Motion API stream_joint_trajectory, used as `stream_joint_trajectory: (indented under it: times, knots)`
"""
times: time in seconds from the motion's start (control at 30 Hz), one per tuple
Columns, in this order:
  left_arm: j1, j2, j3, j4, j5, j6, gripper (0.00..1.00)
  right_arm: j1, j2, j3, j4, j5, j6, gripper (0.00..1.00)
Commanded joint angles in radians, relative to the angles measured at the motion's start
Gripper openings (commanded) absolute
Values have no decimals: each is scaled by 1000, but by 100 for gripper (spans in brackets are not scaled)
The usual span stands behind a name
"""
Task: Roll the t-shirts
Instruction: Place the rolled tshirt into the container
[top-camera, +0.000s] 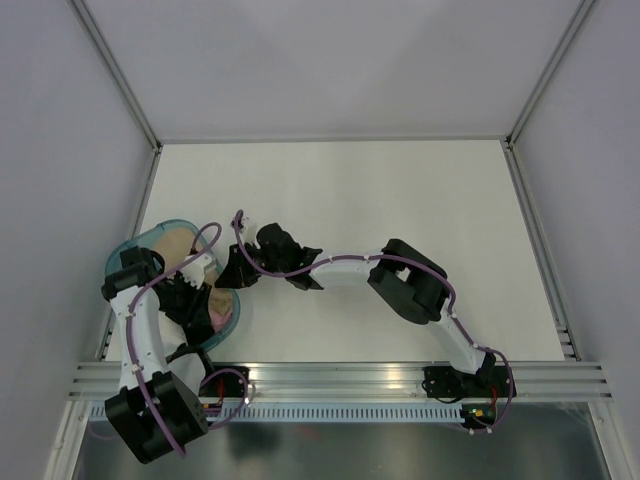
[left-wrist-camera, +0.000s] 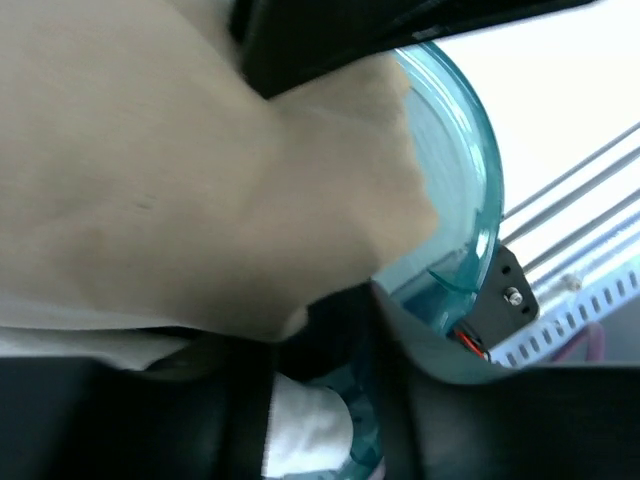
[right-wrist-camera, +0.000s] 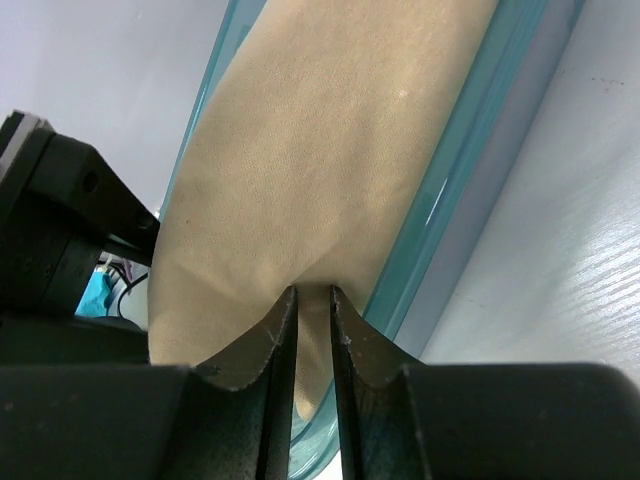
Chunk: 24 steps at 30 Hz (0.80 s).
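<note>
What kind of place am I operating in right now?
Probably a lab test cell: bare white table, plain grey panels, metal rails, and a teal basket holding a tan shirt.

Right hand (right-wrist-camera: 312, 292) pinches the tan t-shirt (right-wrist-camera: 330, 150), left hand (top-camera: 192, 284) close beside it, partly open.

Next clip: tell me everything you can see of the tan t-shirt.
The tan t-shirt is plain, soft, matte cloth, bundled rather than spread flat, with shallow creases. It lies inside the teal basket, resting against its wall. The right gripper pinches a fold at its edge between nearly closed fingers. In the left wrist view, white cloth shows below it. No sleeves, collar or label can be made out.
</note>
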Motion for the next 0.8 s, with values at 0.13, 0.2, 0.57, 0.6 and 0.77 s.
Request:
stream_joint_trajectory:
  times: [0.13,0.2,0.57,0.6,0.77]
  knots:
    - [-2,17,149,-207,48,152,55,-1,-8,35,10,8,-8,27]
    - [-2,30,236,-271,56,174,55,-8,-17,38,-1,19,-24,28]
    - [-35,82,341,-16,133,-142,56,-74,-118,74,-96,68,-100,34]
    - [-54,71,318,33,98,-207,56,-96,-126,75,-102,71,-102,34]
    - [-187,42,207,165,-46,-275,56,-151,-209,58,-196,128,-209,34]
